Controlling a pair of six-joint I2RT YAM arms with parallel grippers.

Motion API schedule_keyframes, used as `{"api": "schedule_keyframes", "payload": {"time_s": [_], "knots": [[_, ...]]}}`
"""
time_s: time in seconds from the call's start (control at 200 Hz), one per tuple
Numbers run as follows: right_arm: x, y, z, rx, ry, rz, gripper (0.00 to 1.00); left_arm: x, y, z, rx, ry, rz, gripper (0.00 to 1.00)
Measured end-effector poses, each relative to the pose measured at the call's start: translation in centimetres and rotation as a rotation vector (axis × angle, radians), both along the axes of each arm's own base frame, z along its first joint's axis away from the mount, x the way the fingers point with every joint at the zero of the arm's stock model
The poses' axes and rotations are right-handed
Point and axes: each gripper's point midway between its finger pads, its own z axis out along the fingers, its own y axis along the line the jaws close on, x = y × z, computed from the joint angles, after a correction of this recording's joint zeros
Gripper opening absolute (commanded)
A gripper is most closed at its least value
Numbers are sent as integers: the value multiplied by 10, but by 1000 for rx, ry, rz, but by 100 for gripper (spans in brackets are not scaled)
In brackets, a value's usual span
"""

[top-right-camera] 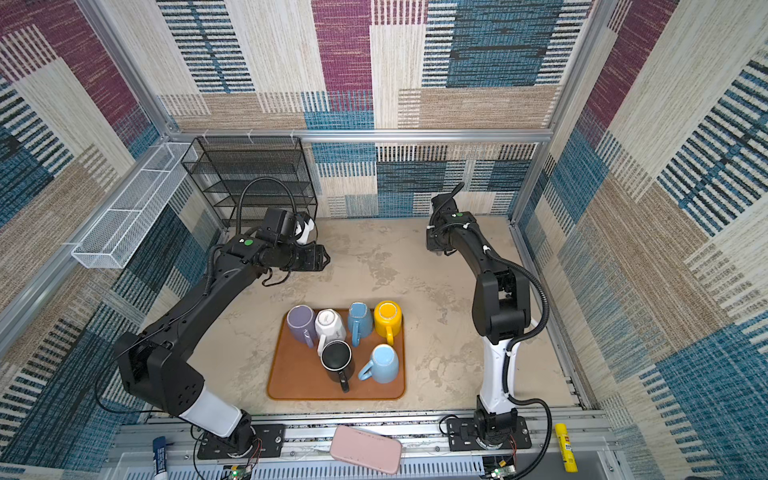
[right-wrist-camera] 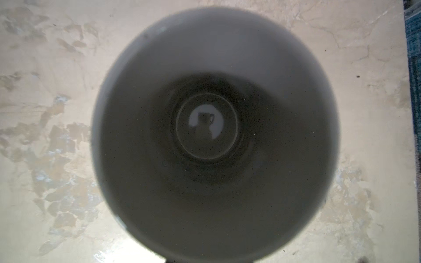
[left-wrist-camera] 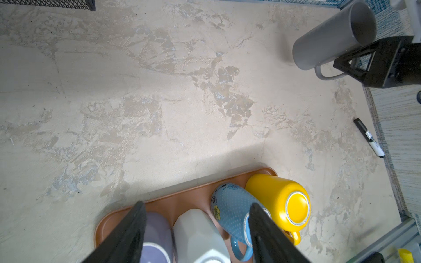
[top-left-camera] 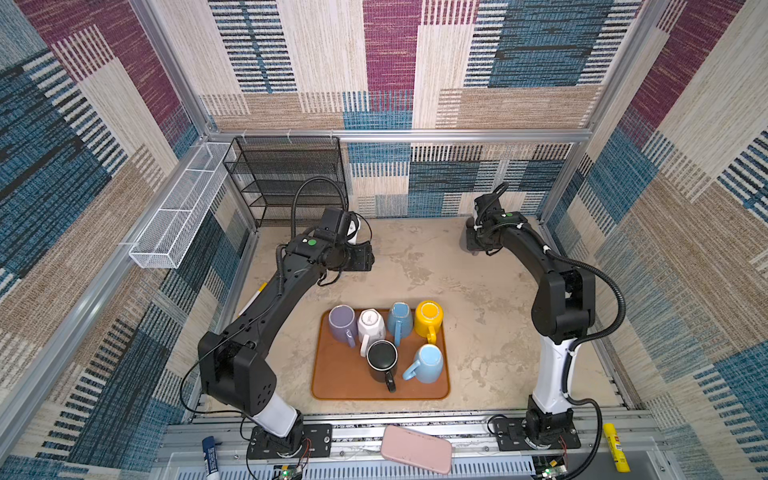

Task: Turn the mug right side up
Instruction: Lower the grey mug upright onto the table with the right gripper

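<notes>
Subject: grey mug [left-wrist-camera: 328, 41], upper right of the left wrist frame, held mouth-up and tilted above the table [left-wrist-camera: 159, 91], well apart from the tray [top-left-camera: 332, 382].

Right gripper [left-wrist-camera: 346, 65]: pressed together on the mug's handle side. Whether it pinches the handle or the wall cannot be told.

Left gripper [left-wrist-camera: 196, 205]: spread and empty, above the tray's far row of upturned mugs, yellow mug [left-wrist-camera: 278, 205] included.

Step in hand, as judged: set down and release. Confirm the base sits flat, part the jaws gently, then withdraw clear of the handle so the mug is not dragged or tipped.

View differences: the right wrist frame looks straight into the mug [right-wrist-camera: 214, 136], confirming the open mouth but showing no jaws. In both top views the right arm's wrist hides the mug. Only the left wrist frame shows mug and gripper together
</notes>
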Motion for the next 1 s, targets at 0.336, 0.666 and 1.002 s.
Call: {"api": "schedule_keyframes", "payload": {"time_s": [0.336, 0.666, 1.002], "knots": [[-5, -6, -18, -49, 53, 4, 0, 0, 4, 0, 18, -2, 14, 68], [-11, -11, -35, -44, 87, 3, 0, -3, 8, -4, 37, 14, 23, 68], [-9, -12, -42, -28, 79, 1, 3, -4, 11, -8, 56, 31, 32, 71]]}}
